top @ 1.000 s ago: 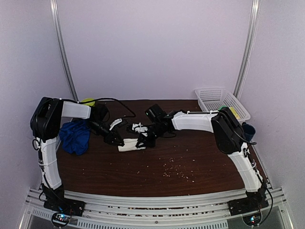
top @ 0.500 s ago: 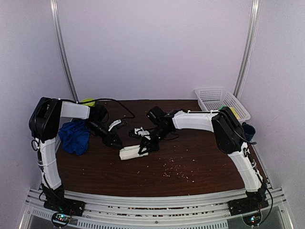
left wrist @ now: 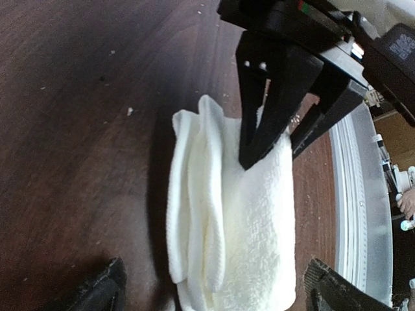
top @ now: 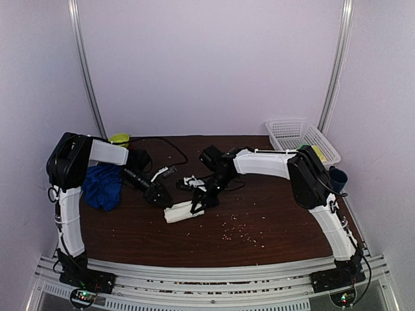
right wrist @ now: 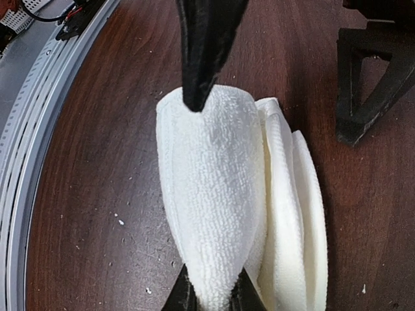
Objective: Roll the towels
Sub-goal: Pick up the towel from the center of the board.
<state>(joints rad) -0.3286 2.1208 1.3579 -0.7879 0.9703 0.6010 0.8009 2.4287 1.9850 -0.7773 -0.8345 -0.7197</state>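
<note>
The cream-white towel (top: 177, 213) lies rolled up on the dark table (top: 259, 207), left of centre. My right gripper (top: 196, 206) is shut on one end of the roll (right wrist: 214, 194), whose cloth is pinched between its fingertips (right wrist: 183, 297). My left gripper (top: 160, 195) stands wide open at the roll's other end (left wrist: 240, 220), one finger (left wrist: 104, 291) on each side and apart from the cloth. The blue towel (top: 102, 184) lies crumpled at the table's left edge, behind the left arm.
A white mesh basket (top: 301, 136) stands at the back right, a dark cup (top: 338, 176) beside the right arm. A yellow-green object (top: 119, 138) sits at the back left. Small crumbs (top: 240, 230) dot the table in front of the roll.
My left gripper has opened and let go of the white towel. The roll has slid toward the near edge with my right gripper still shut on it.
</note>
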